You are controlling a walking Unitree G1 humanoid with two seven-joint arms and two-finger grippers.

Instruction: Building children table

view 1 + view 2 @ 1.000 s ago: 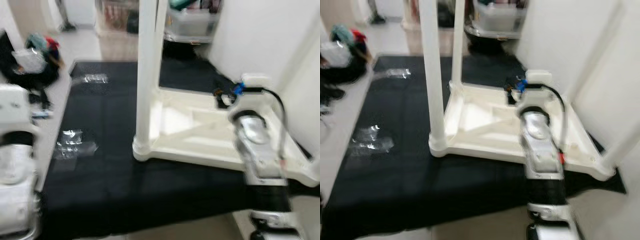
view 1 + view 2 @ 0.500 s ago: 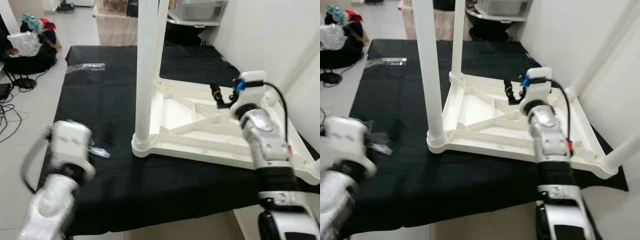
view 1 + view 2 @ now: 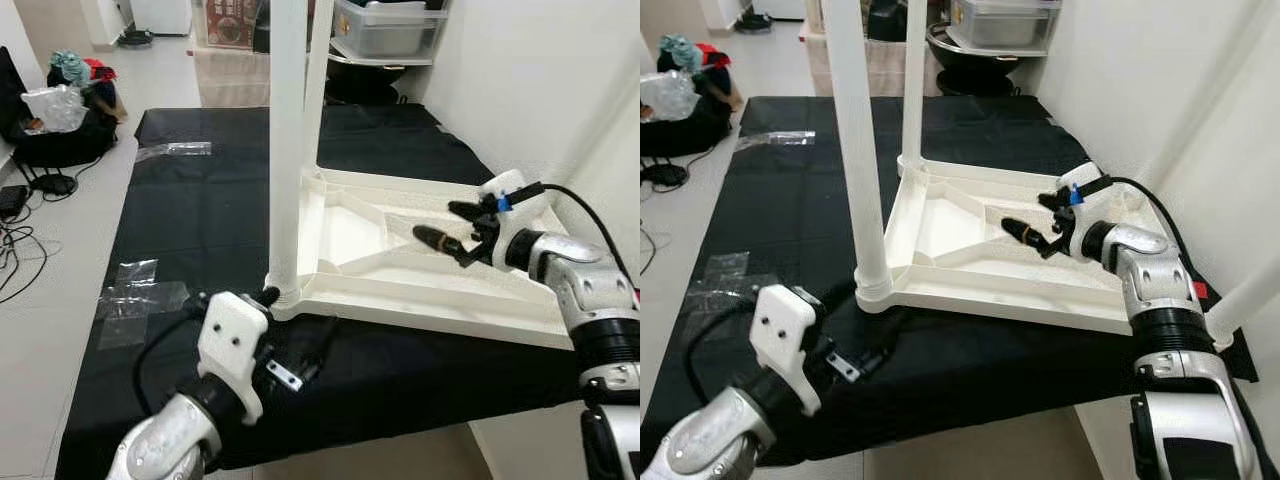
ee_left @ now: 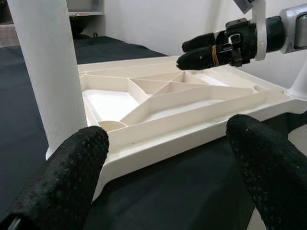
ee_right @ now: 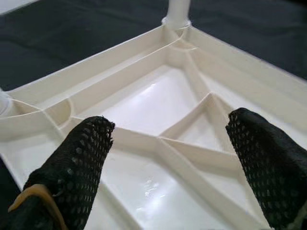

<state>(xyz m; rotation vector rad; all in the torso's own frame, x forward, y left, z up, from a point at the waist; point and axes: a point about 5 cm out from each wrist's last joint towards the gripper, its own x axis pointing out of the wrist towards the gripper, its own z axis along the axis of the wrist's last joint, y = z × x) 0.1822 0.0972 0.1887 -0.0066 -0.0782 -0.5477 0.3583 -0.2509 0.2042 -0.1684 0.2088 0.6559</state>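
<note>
The white plastic children's table [image 3: 420, 290] lies upside down on a black cloth [image 3: 200, 220]. Two white legs [image 3: 285, 150] stand upright at its left corners, and another leg [image 3: 1252, 290] rises at the near right corner. My left gripper [image 3: 298, 335] hangs low in front of the near left corner, open and holding nothing; in the left wrist view its fingers [image 4: 62, 177] frame the table's front rim. My right gripper [image 3: 448, 224] is open over the ribbed underside [image 5: 158, 143], right of the middle, holding nothing.
Strips of clear tape are stuck to the cloth on the left, with another [image 3: 175, 150] farther back. Bags and clothes [image 3: 60, 105] and cables [image 3: 20, 260] sit on the floor at far left. A white wall [image 3: 540, 90] stands close on the right. A storage bin [image 3: 385, 25] is behind.
The head camera shifted and the view sharpened. My left arm swung in from the left to the table's near left corner. My right gripper dropped over the underside, its fingers now pointing left.
</note>
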